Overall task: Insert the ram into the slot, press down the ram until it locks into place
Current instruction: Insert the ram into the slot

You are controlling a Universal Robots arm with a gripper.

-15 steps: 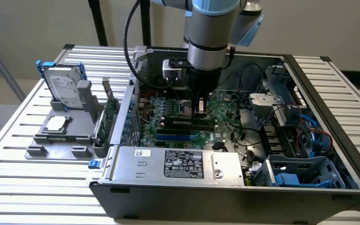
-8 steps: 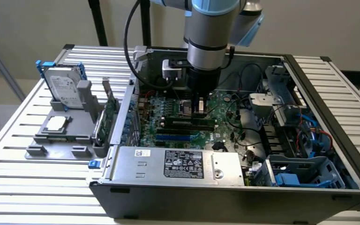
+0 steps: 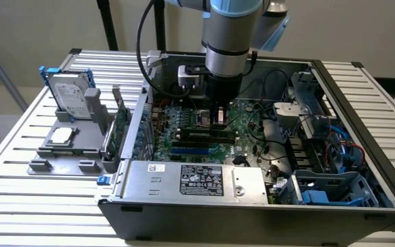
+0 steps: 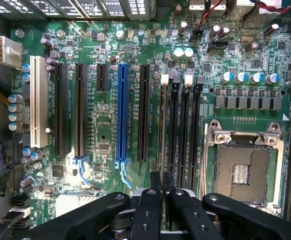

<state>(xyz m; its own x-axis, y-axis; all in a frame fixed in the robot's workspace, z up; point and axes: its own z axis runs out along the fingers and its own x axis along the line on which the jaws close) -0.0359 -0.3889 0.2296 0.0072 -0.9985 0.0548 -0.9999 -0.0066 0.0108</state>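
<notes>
Gripper jaws nearly closed, pinching the ram by its top edge. Ram stands on edge in the slot, beside the neighbouring slots. Held upright, likely so pressure goes straight down. Whether it has latched, cannot tell.

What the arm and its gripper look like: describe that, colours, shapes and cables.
The arm is a thick silver-grey cylinder with a light blue joint cap. A black cable loops beside it. The gripper is black: two wide curved links with round screws, and two narrow flat fingers.
</notes>
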